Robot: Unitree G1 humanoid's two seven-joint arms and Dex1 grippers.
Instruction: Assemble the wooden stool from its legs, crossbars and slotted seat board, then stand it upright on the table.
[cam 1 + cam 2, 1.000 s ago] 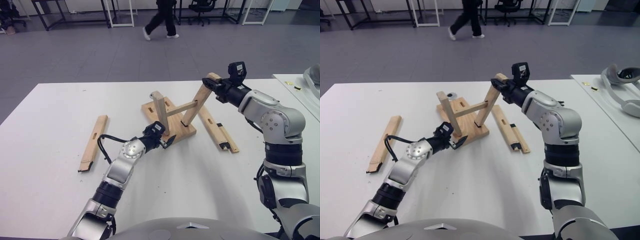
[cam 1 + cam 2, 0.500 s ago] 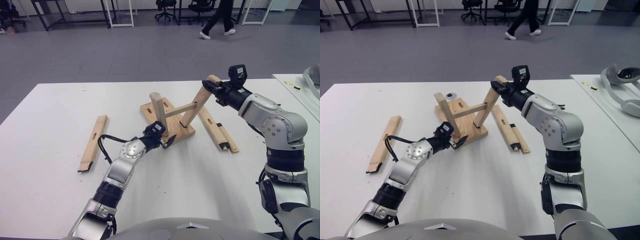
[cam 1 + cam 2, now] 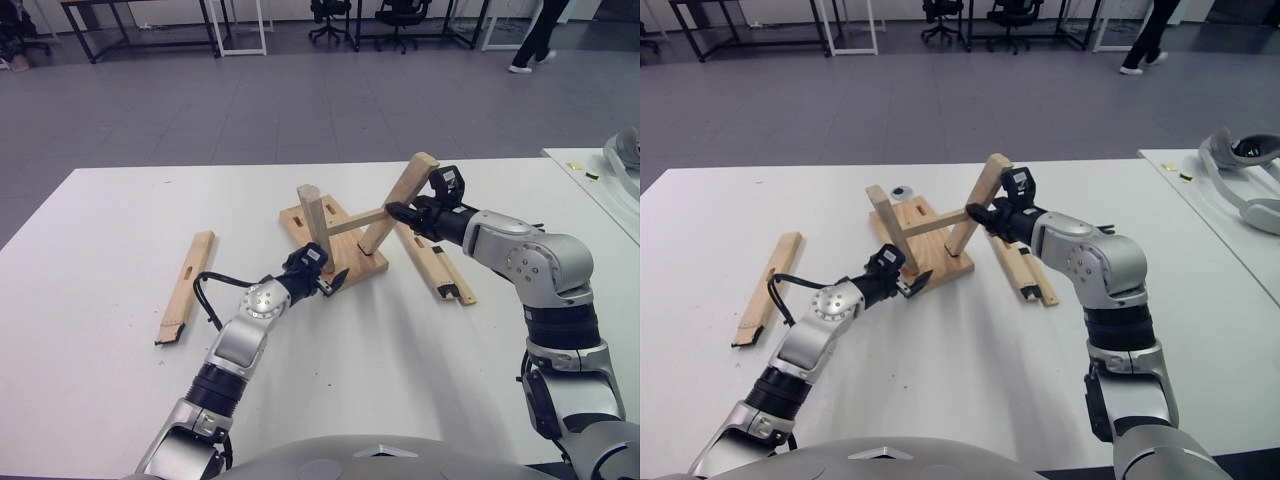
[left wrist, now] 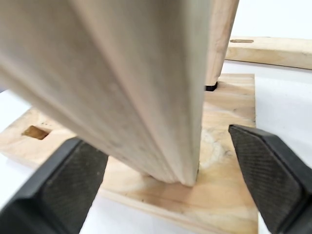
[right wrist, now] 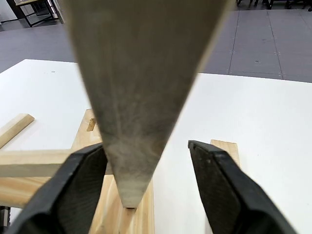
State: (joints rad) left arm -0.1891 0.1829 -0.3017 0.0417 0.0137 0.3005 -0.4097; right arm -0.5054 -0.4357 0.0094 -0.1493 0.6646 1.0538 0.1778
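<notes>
- Two legs stand in the seat board [image 3: 352, 252] mid-table, the left leg [image 3: 314, 215] and the leaning right leg [image 3: 402, 198], joined by a crossbar [image 3: 358, 220].
- Your left gripper [image 3: 328, 273] sits wide around the left leg's base, pads clear.
- Your right gripper [image 3: 392, 211] is spread around the right leg, midway up.
- One loose leg [image 3: 187, 285] lies far left.
</notes>
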